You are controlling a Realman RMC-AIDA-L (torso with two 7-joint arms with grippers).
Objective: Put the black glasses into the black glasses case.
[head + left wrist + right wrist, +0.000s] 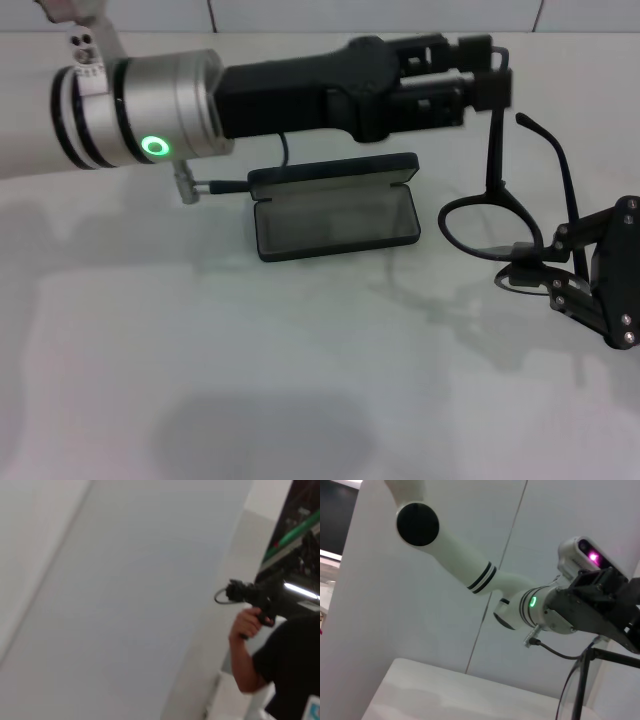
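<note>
White table (200, 380), open black glasses case (335, 215), right gripper on black glasses (510, 215).

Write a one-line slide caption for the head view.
The right hand holds the glasses in the air beside the open case: left hand open at a temple, right hand at the lenses.

You see a plain white table (200, 380), the black glasses case (335, 207) lying open on it toward the far edge, near the middle, lid raised at the back, grey lining facing up.
</note>
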